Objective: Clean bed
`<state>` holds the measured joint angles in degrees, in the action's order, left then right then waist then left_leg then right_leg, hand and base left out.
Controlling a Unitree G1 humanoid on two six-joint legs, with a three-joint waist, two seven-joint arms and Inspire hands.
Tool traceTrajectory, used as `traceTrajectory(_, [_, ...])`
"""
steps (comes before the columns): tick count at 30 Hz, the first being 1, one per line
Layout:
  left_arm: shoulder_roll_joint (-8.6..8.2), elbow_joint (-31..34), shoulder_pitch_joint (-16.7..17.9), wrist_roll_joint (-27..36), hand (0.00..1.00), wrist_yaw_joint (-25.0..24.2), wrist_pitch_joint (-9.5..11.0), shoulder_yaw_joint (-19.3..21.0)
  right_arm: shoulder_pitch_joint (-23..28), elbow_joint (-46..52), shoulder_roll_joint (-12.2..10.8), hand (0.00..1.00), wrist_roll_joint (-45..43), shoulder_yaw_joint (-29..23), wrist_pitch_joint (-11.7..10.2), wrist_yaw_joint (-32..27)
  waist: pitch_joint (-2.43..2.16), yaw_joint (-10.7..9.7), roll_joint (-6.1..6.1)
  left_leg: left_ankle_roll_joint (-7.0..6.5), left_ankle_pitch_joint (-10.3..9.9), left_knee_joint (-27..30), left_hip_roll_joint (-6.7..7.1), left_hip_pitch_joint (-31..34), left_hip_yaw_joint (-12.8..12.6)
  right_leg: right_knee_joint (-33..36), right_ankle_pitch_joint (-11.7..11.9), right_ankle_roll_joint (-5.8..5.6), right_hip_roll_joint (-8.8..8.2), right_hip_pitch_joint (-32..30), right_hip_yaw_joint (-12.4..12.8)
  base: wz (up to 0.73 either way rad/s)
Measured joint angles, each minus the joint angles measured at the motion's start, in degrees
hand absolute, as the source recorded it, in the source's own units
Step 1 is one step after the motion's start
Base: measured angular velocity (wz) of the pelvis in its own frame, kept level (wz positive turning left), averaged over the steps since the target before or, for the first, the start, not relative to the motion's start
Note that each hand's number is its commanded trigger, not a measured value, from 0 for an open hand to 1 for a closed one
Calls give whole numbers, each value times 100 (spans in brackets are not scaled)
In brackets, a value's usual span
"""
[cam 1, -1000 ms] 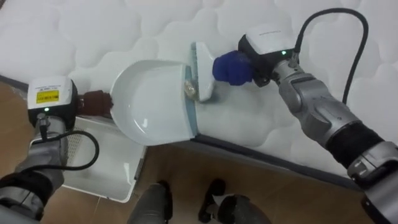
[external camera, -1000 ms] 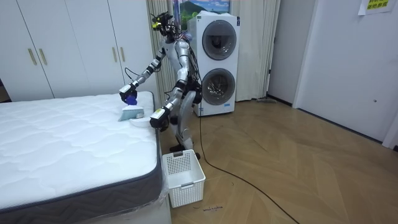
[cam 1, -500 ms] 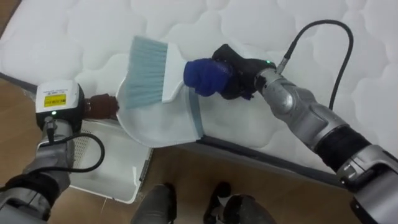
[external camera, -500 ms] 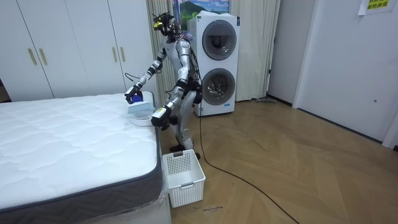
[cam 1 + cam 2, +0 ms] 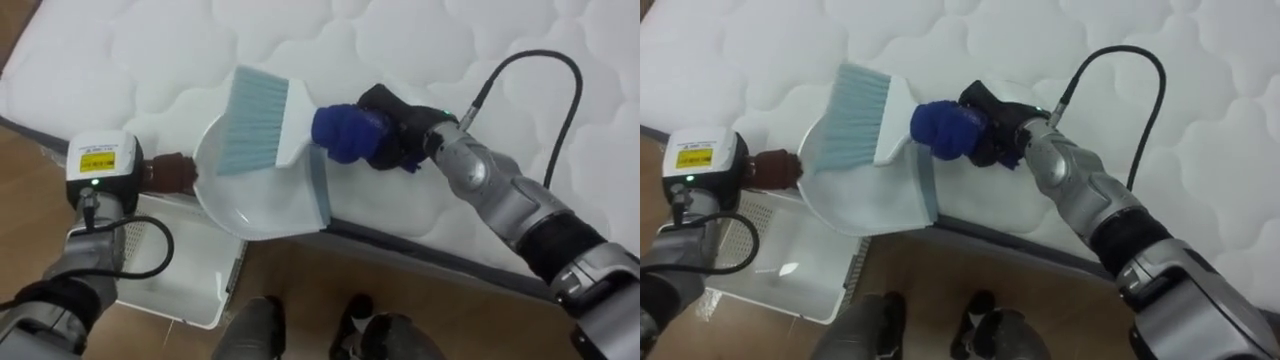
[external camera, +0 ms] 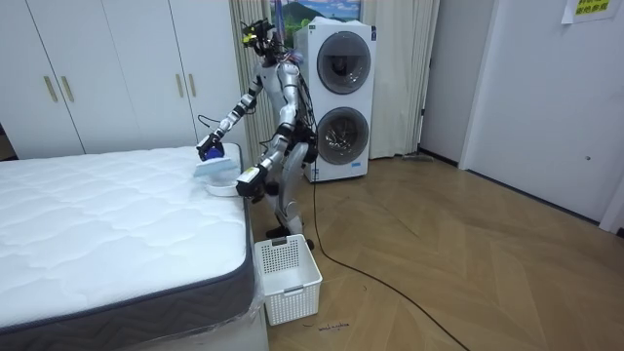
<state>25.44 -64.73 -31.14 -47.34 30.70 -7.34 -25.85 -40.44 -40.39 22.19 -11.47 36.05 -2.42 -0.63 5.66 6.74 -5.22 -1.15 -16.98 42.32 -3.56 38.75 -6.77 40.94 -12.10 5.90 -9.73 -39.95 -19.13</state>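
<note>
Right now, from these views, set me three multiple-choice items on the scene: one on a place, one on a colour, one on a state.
1. Where are the bristles of the brush?
A. Over the dustpan
B. Under the dustpan
C. Nowhere near the dustpan

2. What colour are the bristles?
A. Red
B. Pale blue
C. Black

3. How is the right hand?
A. Open
B. Shut, holding nothing
C. Shut on the brush

Answers:
1 A: the bristles overlap the dustpan's white scoop.
2 B: they show pale blue against the white mattress.
3 C: the right hand is closed round the brush's handle end.
</note>
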Motion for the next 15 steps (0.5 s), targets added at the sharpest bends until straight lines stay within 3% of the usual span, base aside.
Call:
traceTrajectory(6, [37,-36,0,6,100,0,-17,5,149,-1,78,100,245,-331,-5,-142,-11,-151,-14,-22,12,4,30,-26,17,-5,16,-27,-19,32,16,1])
traceTrajectory(8, [77,-50,0,8,100,9,-4,8,188,0,102,65,253,-443,-12,-250,-14,-193,-15,-25,12,10,22,-47,13,-4,23,-34,-18,46,32,0])
traceTrajectory(9, [82,-50,0,8,100,18,6,9,193,0,113,56,258,-467,-12,-279,-14,-198,-15,-25,12,14,21,-51,12,-5,25,-34,-17,50,33,0])
traceTrajectory(10, [82,-50,0,6,100,32,27,8,211,0,129,5,266,-523,-14,-355,-14,-204,-15,-25,12,16,21,-70,10,-4,26,-34,-17,65,32,0])
traceTrajectory(11, [81,-52,9,5,100,34,40,7,237,0,130,0,270,-616,-21,-408,-15,-205,-15,-25,12,15,20,-105,9,-4,26,-34,-16,93,35,0])
traceTrajectory(15, [78,-66,26,-72,100,121,136,14,253,-2,149,0,499,-837,-139,-618,-19,-211,-12,-26,11,13,22,-208,-8,-5,30,-27,-12,186,48,-2])
